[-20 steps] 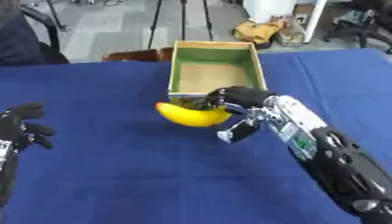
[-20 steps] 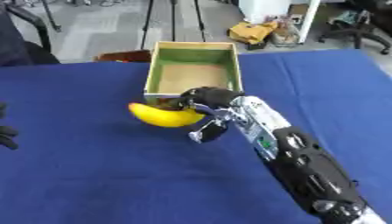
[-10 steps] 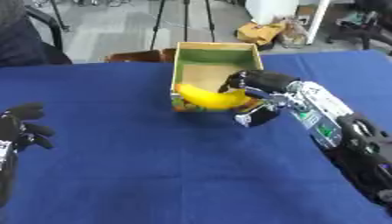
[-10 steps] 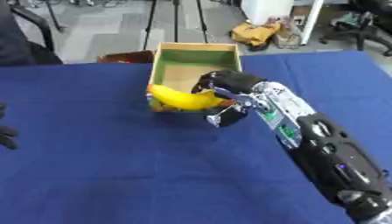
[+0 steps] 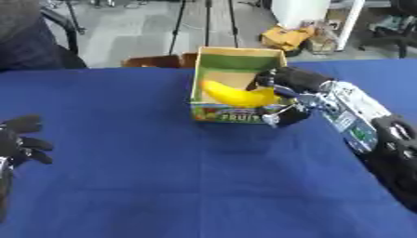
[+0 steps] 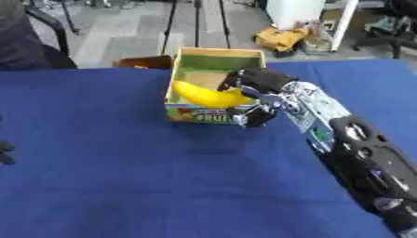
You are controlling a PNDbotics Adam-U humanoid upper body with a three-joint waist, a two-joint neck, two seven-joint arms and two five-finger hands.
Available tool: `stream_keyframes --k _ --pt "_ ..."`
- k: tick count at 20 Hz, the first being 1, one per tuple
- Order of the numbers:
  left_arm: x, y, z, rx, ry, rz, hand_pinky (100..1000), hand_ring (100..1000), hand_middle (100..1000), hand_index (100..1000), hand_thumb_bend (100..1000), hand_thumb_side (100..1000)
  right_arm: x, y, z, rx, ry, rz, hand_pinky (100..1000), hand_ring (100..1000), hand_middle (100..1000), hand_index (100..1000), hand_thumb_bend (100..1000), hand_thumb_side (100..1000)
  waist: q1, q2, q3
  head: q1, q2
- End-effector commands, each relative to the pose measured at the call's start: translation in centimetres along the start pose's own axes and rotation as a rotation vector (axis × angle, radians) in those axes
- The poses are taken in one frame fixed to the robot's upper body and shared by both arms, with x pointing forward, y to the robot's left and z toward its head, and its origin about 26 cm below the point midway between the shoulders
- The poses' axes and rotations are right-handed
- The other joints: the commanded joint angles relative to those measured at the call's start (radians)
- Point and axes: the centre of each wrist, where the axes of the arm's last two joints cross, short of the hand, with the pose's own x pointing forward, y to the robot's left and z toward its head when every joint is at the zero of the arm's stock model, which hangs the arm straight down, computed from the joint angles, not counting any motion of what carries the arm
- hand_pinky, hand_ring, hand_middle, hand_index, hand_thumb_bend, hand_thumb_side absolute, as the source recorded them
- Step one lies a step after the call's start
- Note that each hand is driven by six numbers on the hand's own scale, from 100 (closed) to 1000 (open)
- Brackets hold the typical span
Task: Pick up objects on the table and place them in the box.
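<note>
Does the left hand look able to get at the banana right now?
Probably not. The left hand hovers near the table's left edge, far from the box, and the right hand is curled round the banana over the box opening, blocking that side.

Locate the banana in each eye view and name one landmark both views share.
Left eye view: the banana sits right of centre in the upper half, over the box's near wall, held by the right hand.
Right eye view: the banana shows at the picture's middle, upper half, in the same grip.
Shared landmark: the box with green inside and a printed front wall.
</note>
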Motion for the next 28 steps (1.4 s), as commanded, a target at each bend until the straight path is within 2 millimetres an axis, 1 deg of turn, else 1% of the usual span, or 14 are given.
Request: stream_keyframes --k 1,4,7,8,13,17,23,28 --pt "1.3 0.3 -0.6 -0.02 -0.045 -0.017 447 538 765 671 650 815 -2.1 -2.0 1.2 -0.038 0.058 0.038 674 893 760 446 100 239 -0.002 -0.01 0.013 -0.018 -0.024" --pt "1.5 0.2 -0.9 -0.029 -0.056 -0.017 447 538 765 671 651 815 -3.3 -2.1 2.0 -0.041 0.106 0.045 677 893 761 418 100 240 -0.007 -0.001 0.04 -0.037 -0.045" --pt "1.7 0.1 -1.0 -0.036 -0.059 -0.02 447 537 765 670 640 820 -4.6 -2.1 2.9 -0.048 0.155 0.05 680 891 761 420 100 231 -0.012 0.008 0.067 -0.058 -0.065" --pt "1.7 0.2 -1.0 -0.037 -0.06 -0.021 447 537 765 670 652 816 -4.9 -2.2 3.1 -0.051 0.169 0.052 681 890 761 420 100 243 -0.014 0.011 0.075 -0.068 -0.071" --pt "1.8 0.1 -1.1 -0.044 -0.06 -0.023 446 537 765 670 653 816 -6.3 -2.3 4.2 -0.063 0.231 0.049 680 893 761 423 100 240 -0.021 0.024 0.103 -0.099 -0.095" --pt "1.8 0.1 -1.1 -0.049 -0.063 -0.024 446 536 765 670 654 816 -7.5 -1.8 5.1 -0.054 0.284 0.033 678 898 761 431 100 241 -0.024 0.03 0.128 -0.123 -0.113" --pt "2.0 0.2 -1.1 -0.045 -0.067 -0.026 446 535 765 669 658 815 -8.6 -0.8 6.2 -0.034 0.335 0.013 676 905 761 448 100 247 -0.02 0.049 0.153 -0.149 -0.149" --pt "2.2 0.1 -1.1 -0.05 -0.071 -0.022 445 534 765 669 660 815 -9.0 -0.6 6.6 -0.028 0.353 0.013 671 911 761 451 100 246 -0.008 0.07 0.162 -0.166 -0.167"
